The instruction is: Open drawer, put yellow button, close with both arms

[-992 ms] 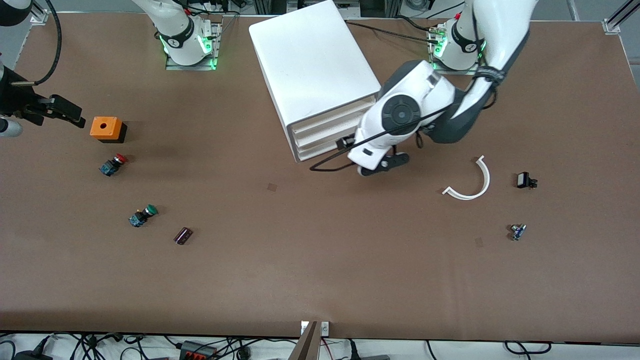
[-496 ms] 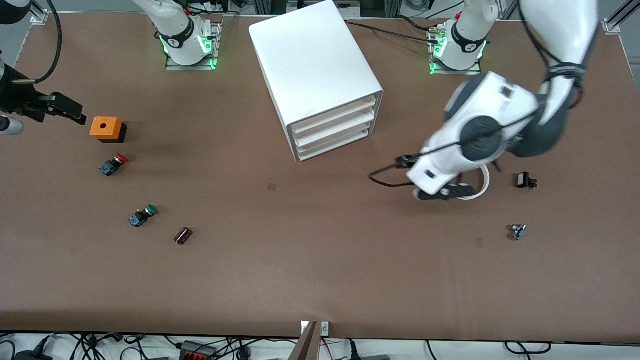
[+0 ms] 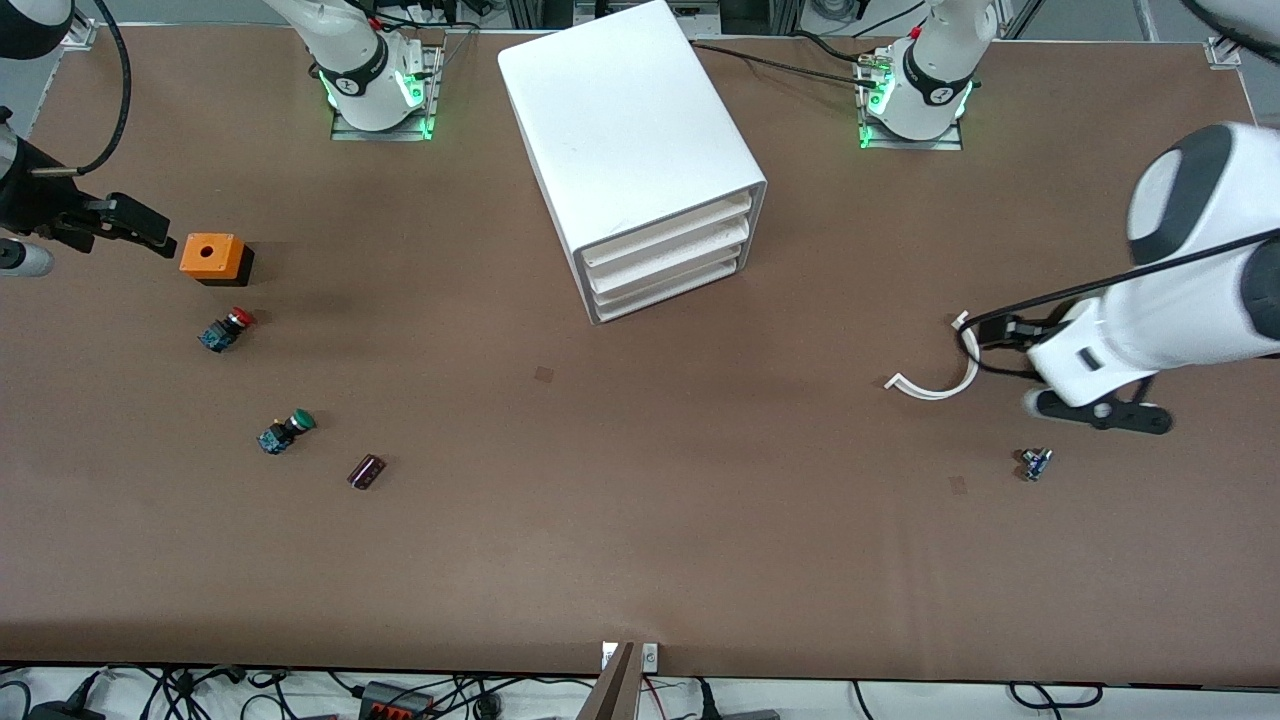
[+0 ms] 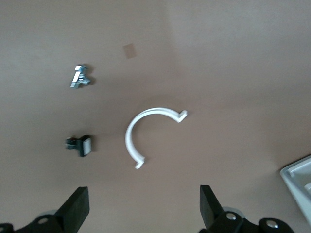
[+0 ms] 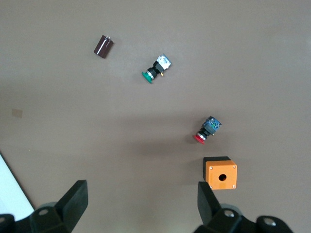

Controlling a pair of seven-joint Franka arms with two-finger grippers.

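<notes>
Drawer (image 3: 662,232) shut flush in cabinet (image 3: 620,140); button unseen, I judge it inside. Left claw (image 3: 1100,412), wide and empty, has swung off cabinet to hang over table (image 3: 640,520) by white arc (image 3: 945,375). Right claw (image 3: 120,225) waits wide by orange box (image 3: 212,257).

The yellow button shows in no view. In the front view the left arm (image 3: 1190,290) hides the small black part that lies beside the white arc (image 3: 940,370), and the frame edge cuts the arm's upper links. The right gripper (image 3: 120,225) shows there only partly, its arm cut by the edge near the orange box (image 3: 212,257). The cabinet (image 4: 299,182) is only a blurred corner in the left wrist view.
</notes>
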